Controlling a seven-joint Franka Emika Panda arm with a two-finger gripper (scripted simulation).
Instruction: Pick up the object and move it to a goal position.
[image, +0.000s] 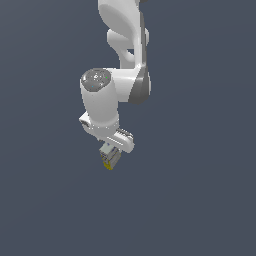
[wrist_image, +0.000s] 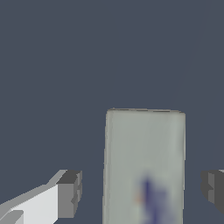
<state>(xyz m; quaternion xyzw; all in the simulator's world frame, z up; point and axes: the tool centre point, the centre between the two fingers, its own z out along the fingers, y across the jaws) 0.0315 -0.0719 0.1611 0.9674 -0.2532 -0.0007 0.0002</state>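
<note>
The object (wrist_image: 144, 153) is a grey-white rectangular box with a faint bluish mark. In the wrist view it lies between the two fingers of my gripper (wrist_image: 142, 190). A strip of floor shows between the box and each dark fingertip (wrist_image: 70, 192), so the jaws straddle it without touching. In the exterior view the gripper (image: 111, 155) points down under the white arm, and the object's pale top, grey side and yellow trim show at the fingertips. The gripper is open.
A plain dark blue-grey floor (image: 200, 200) fills both views. The white arm (image: 117, 75) comes down from the top of the exterior view. Nothing else shows.
</note>
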